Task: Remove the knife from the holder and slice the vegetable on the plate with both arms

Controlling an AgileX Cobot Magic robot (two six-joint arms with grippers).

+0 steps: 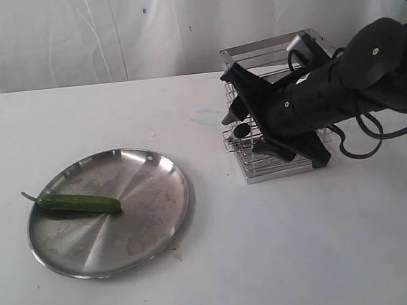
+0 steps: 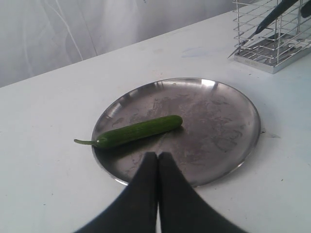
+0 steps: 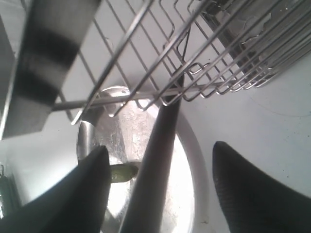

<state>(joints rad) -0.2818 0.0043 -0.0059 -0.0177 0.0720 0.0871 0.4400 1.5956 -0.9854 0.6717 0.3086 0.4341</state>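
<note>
The green vegetable [image 1: 78, 202] lies on the left part of the round steel plate [image 1: 145, 223]. My right gripper [image 1: 247, 123] is at the front of the wire holder [image 1: 301, 42]. In the right wrist view it [image 3: 160, 148] is open, with the knife's dark handle [image 3: 155, 160] between its fingers and apart from both. The holder's wires [image 3: 160, 53] cross above. In the left wrist view the knife [image 2: 277, 12] leans inside the holder [image 2: 272, 48]. My left gripper [image 2: 158, 156] is shut on nothing, held back from the plate.
The white table [image 1: 307, 258] runs to a white curtain [image 1: 70, 35] at the back. A black cable [image 1: 365, 144] loops beside the holder. My left arm is outside the exterior view. Through the holder the right wrist view shows the plate [image 3: 127, 130] and the vegetable's end [image 3: 121, 172].
</note>
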